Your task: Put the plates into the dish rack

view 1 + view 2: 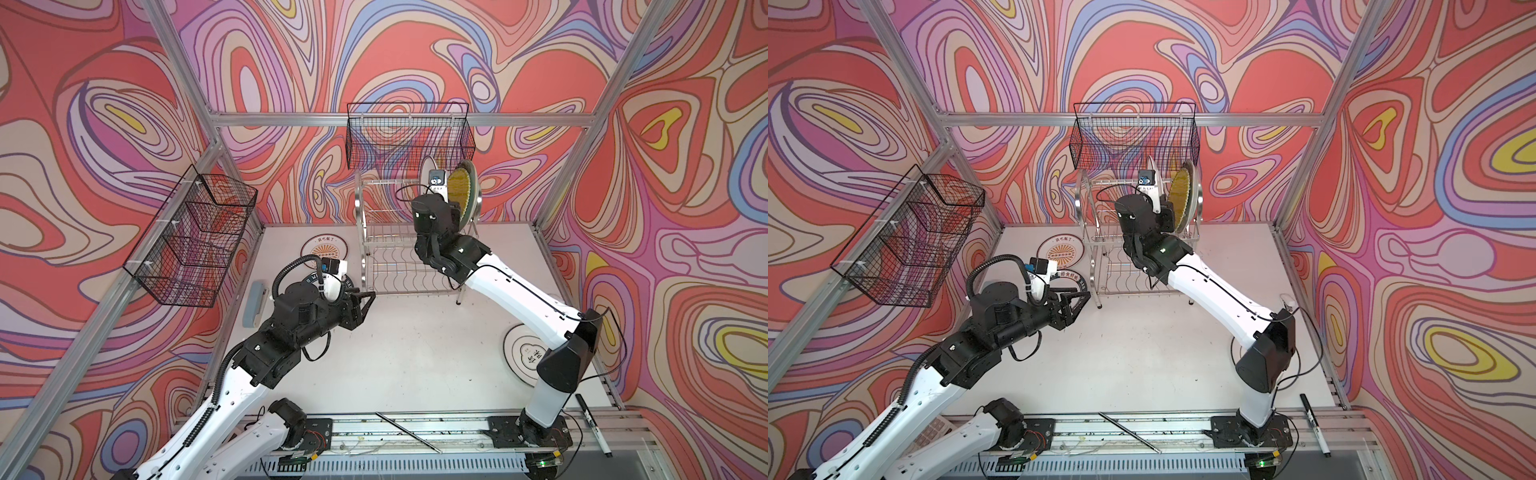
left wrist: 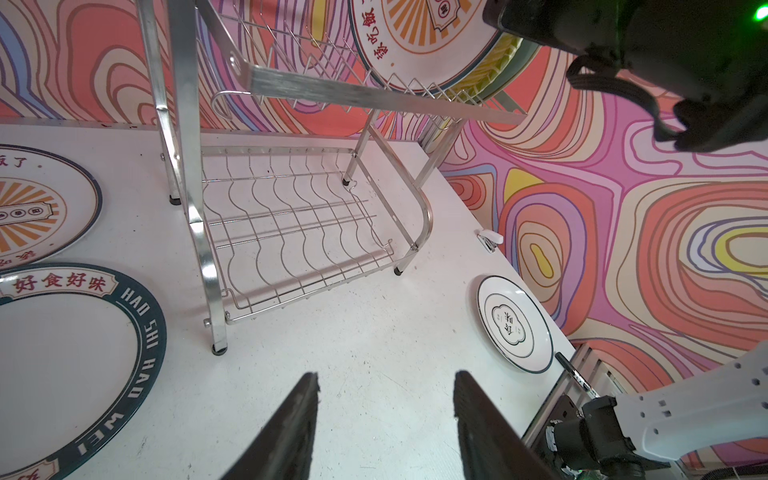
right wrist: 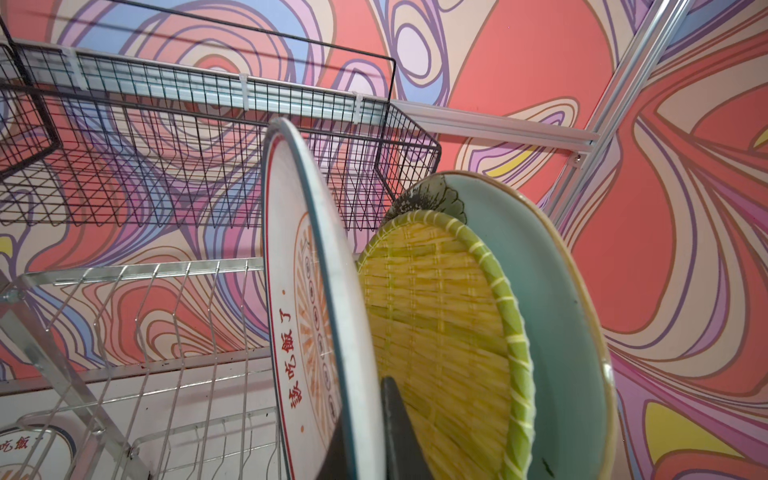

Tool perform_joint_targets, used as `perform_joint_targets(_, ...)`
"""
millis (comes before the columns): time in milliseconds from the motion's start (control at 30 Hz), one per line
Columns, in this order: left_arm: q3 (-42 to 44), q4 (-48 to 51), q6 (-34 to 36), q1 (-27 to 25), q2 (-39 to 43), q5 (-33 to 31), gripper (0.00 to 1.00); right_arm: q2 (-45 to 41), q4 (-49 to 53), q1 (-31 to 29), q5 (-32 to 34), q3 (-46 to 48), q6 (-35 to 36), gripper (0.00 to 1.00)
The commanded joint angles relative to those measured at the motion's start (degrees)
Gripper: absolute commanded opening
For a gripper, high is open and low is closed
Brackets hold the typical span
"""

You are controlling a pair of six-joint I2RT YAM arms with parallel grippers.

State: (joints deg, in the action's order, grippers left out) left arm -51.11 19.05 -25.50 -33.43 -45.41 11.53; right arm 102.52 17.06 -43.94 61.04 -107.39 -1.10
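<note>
Right gripper (image 3: 365, 436) is clenched on the rim of an orange-sunburst plate (image 3: 299, 291), which is held on edge. On the desk (image 1: 415, 353) the dish rack (image 2: 183, 104) is set at 12 o'clock. In its upper tier the held plate is stood parallel to, and just beside, the aqua flower plate (image 3: 552, 311) and yellow woven plate (image 3: 432, 324). Left gripper (image 2: 385, 380) is held released above the desk. The green-lettered plate (image 2: 141, 332) and second sunburst plate (image 2: 41, 208) are laid flat towards its 10 o'clock, nearer that arm, and the black-ringed plate (image 2: 515, 324) towards 4 o'clock.
</note>
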Motion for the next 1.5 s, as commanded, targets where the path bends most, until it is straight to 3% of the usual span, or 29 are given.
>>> perform_joint_targets(0,0.05,-0.87,1.02,-0.11,0.33,-0.14,0.55,1.73,0.59,-0.05,1.0,-2.04,-0.83,0.0)
perform_joint_targets(467,0.44,-0.94,1.24,-0.08,0.5,-0.37,0.56,4.62,2.83,-0.88,5.21,-5.2,-0.48,0.0)
perform_joint_targets(1467,0.31,-1.81,0.98,-0.06,0.14,0.16,0.56,0.48,-6.13,-1.84,7.69,-3.81,7.51,0.0)
